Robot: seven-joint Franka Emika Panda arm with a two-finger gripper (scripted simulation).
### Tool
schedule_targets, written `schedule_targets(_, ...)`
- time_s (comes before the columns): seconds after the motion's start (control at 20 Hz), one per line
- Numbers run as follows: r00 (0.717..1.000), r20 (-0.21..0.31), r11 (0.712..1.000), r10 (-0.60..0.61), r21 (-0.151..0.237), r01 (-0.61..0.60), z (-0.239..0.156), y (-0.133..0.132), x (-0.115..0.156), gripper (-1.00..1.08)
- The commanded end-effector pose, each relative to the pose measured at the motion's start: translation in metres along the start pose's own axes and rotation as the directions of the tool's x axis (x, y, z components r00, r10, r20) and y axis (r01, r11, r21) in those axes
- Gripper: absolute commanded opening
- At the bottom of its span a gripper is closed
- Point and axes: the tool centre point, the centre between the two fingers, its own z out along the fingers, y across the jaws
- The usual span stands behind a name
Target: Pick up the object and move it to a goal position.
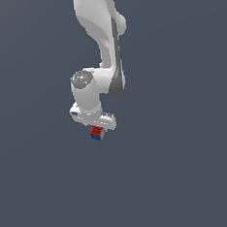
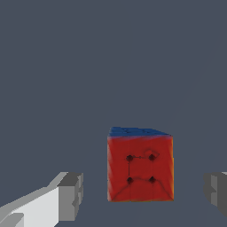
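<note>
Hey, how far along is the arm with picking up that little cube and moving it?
Done: the gripper has reached the cube and is open, one finger on each side, neither touching it. In hand: lining up for the grasp; in the exterior view the cube sits just under the wrist. Left: closing on it, lifting, and carrying it to the goal, which no marker shows in either view.

Only the cube (image 2: 140, 165) sits between the gripper's (image 2: 144, 193) seemingly clear, spread fingers.
</note>
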Motion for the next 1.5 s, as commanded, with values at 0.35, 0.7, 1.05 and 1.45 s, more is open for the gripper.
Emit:
schedule_targets(0.35,1.0,0.001,1.0,0.008,-0.001,-0.008,0.014,0.002,-0.001,1.0)
schedule_targets(0.7,1.0,0.001,1.0,0.013,-0.001,-0.013,0.046,0.003,-0.002,1.0)
schedule_targets(1.05,1.0,0.001,1.0,0.014,-0.001,-0.014,0.053,0.003,-0.001,-1.0)
schedule_targets(1.45,1.0,0.001,1.0,0.014,-0.001,-0.014,0.053,0.003,-0.001,-1.0)
